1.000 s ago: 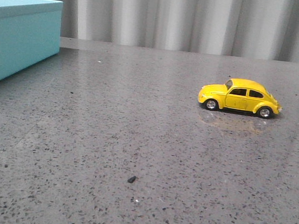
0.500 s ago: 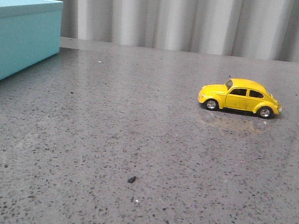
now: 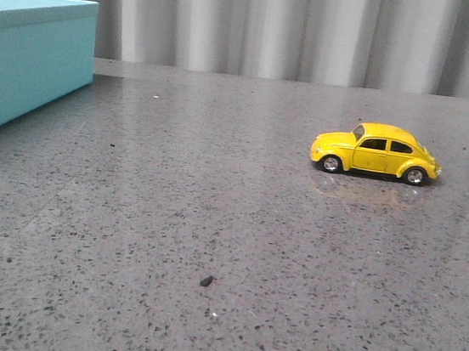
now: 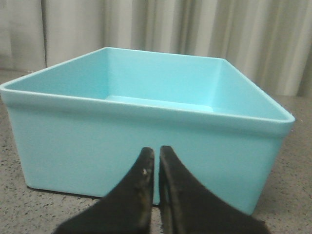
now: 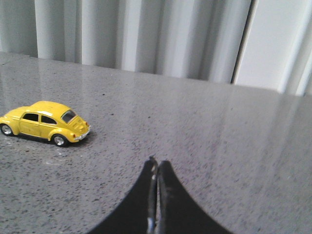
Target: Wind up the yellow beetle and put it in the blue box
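Observation:
The yellow beetle stands on its wheels on the grey table at the right, nose to the left; it also shows in the right wrist view. The blue box sits at the far left. In the left wrist view the blue box is open, without a lid, and looks empty inside. My left gripper is shut and empty, just in front of the box's near wall. My right gripper is shut and empty, low over the table, apart from the beetle. Neither gripper shows in the front view.
The speckled grey table runs back to a pleated grey curtain. A small dark crumb lies near the table's front middle.

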